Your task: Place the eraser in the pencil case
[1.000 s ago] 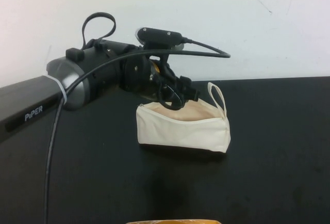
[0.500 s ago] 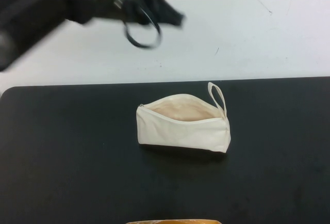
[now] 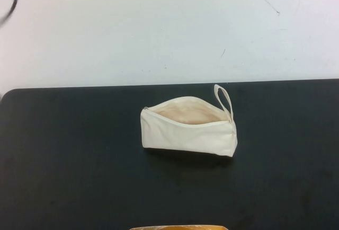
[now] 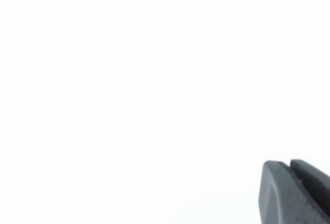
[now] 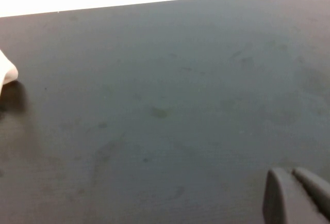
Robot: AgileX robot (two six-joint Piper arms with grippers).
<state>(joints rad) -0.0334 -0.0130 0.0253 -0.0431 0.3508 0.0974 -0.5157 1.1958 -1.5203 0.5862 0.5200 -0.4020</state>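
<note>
Eraser: I can't spot it anywhere; nothing pale and small lies on the dark mat, and what I see of the pouch's lining shows no block, so it is either deep inside or out of sight.

Pencil case (image 3: 188, 130): sits in the middle of the black mat (image 3: 79, 161), zip open, mouth gaping upward, beige lining showing, loop strap (image 3: 223, 100) standing up at the robot's-right end. Far from either set of jaws; neither gripper is over it.

Left gripper (image 4: 296, 193): only a dark corner of it shows in its own wrist camera, against blank white, so it is lifted clear of the mat. Its jaws are together. Nothing is visibly between them.

Right gripper (image 5: 294, 195): low over bare mat, with a white corner of the pouch (image 5: 7, 72) well off to one side of the jaws. They are together too.

Progress: judging by the open pouch, the lifted arm and no eraser outside, the drop looks probably done, though unconfirmed.

Room: open mat all around the pouch; the white wall (image 3: 169, 23) lies beyond the mat's far edge; a tan edge (image 3: 177, 228) peeks in at the near side.
</note>
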